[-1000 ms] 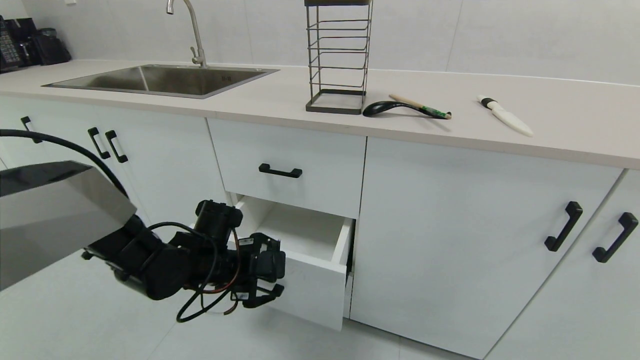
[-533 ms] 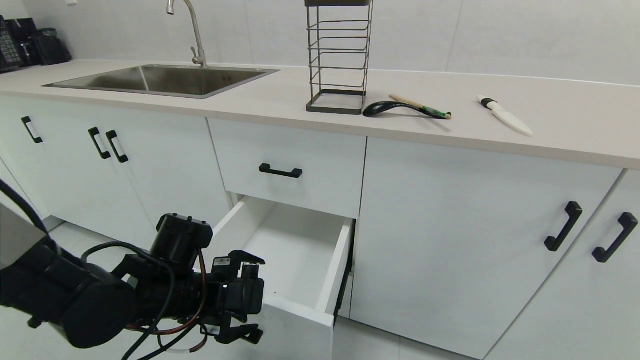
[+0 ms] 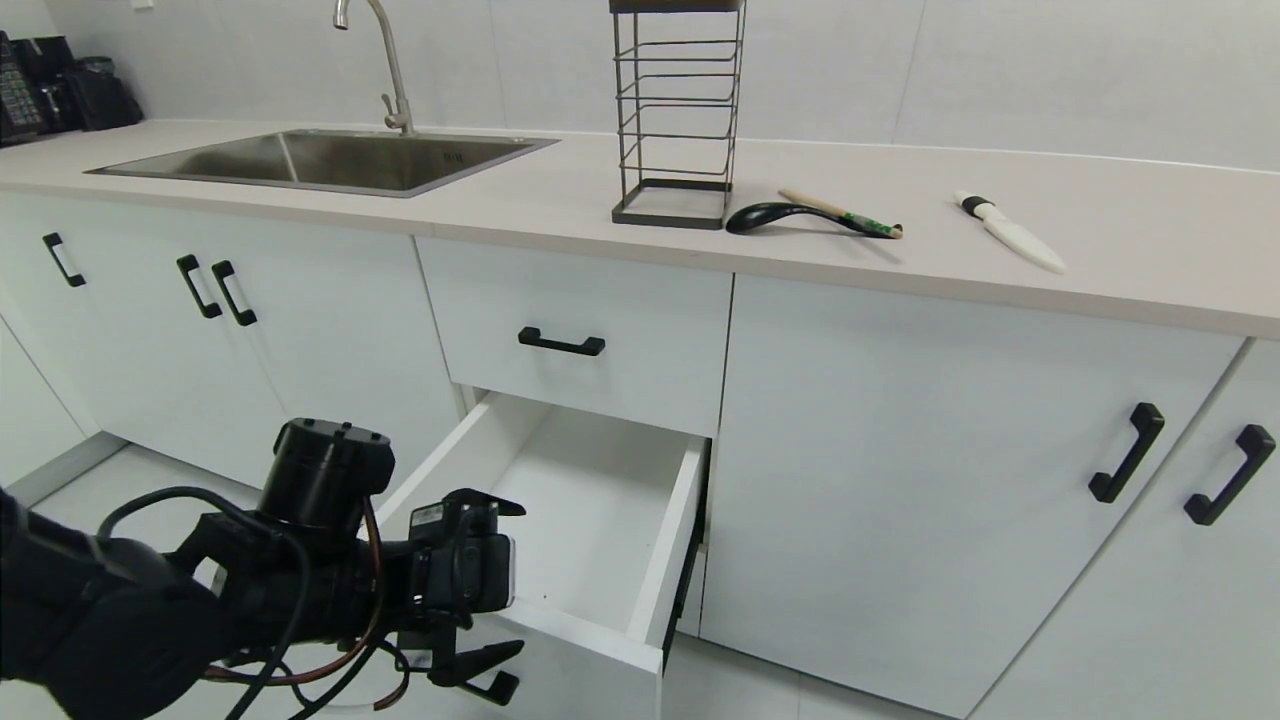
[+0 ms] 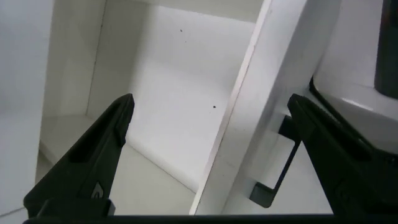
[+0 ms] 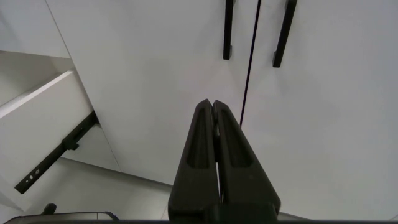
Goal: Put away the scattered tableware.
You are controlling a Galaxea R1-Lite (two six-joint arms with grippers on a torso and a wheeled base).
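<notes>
Drawer [image 3: 668, 535] farther out (left pincer [image 3: 508, 585] too)

- Drawer [image 3: 590, 500]: plain white, inside and out.
- Cabinet handles [image 3: 560, 343]: black.
- Ladle [image 3: 775, 215]: glossy black.
- Spatula [image 3: 830, 208]: pale wood, with a green patterned end.
- Knife [image 3: 1012, 234]: white, with one black band.
- Rack [image 3: 678, 190]: dark grey wire.
- Countertop [image 3: 560, 205]: pale beige.

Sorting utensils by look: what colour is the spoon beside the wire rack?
The spoon is black; head view.

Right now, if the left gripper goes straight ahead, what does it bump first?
Probably the drawer front panel: its edge sits right between the open fingers of the left gripper. How near is hard to tell.
</notes>
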